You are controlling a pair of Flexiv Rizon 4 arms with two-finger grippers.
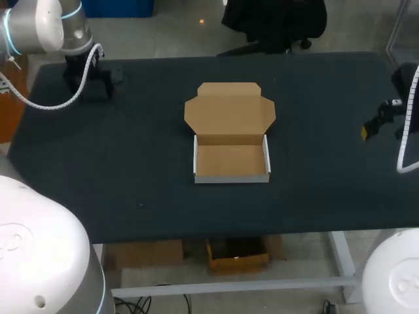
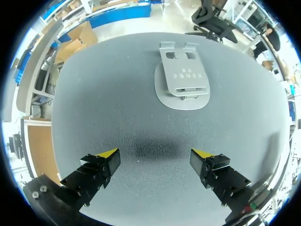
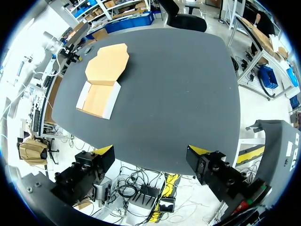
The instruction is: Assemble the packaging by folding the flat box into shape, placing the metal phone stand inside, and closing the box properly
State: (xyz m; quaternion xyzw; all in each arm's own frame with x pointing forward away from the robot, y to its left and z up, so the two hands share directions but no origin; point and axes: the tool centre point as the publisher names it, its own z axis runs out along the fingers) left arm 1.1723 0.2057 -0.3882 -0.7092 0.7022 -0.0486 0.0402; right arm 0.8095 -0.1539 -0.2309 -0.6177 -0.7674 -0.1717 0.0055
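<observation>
Hovering with left gripper (image 2: pixel 155 161) spread and empty over bare table (image 2: pixel 94 113), stand (image 2: pixel 182 81) flat ahead of jaws. Hanging near table edge with right gripper (image 3: pixel 150 157) parted too, open box (image 3: pixel 101 77) far ahead.

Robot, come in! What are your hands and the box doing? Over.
Left gripper open, phone stand lying ahead. Right gripper open, empty. Box folded, lid open, nothing inside. Nothing seen in the way.
</observation>
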